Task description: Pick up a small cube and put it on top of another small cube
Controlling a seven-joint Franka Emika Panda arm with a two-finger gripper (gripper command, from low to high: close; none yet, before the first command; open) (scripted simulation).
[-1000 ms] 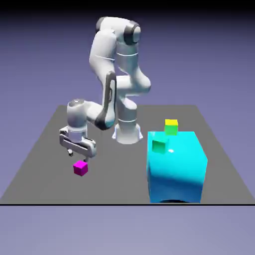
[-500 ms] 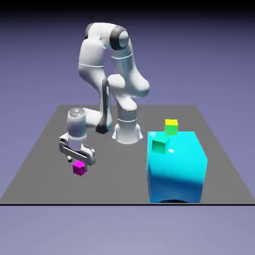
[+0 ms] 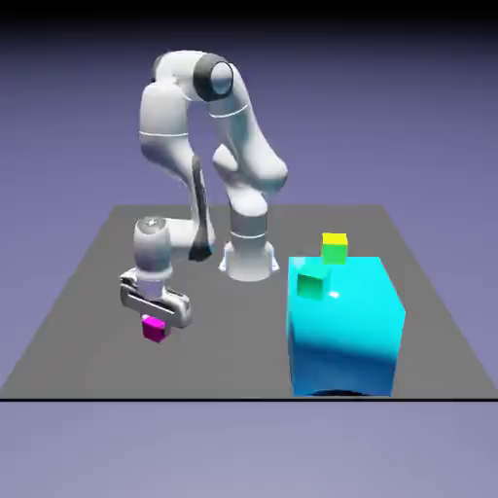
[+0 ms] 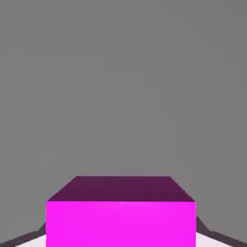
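The tiny magenta cube (image 3: 153, 330) lies on the grey table (image 3: 88, 321) toward the exterior view's left. My gripper (image 3: 154, 324) points straight down over it, closed on it, with a finger on each side of the cube. In the hand view the magenta cube (image 4: 120, 224) fills the bottom middle, and a pale grey fingertip (image 4: 21, 240) shows at each lower corner beside it. The cube rests on the table and is not lifted.
A big cyan block (image 3: 345, 331) stands at the exterior view's right with a small green cube (image 3: 312, 285) on its top. Behind it sits a single yellow-green cube (image 3: 334, 256). The robot's base (image 3: 247, 258) is at the back middle.
The hand has come down from above the magenta cube until its fingers straddle it. The arm's upper links leaned toward the exterior view's left. The cubes have not moved.
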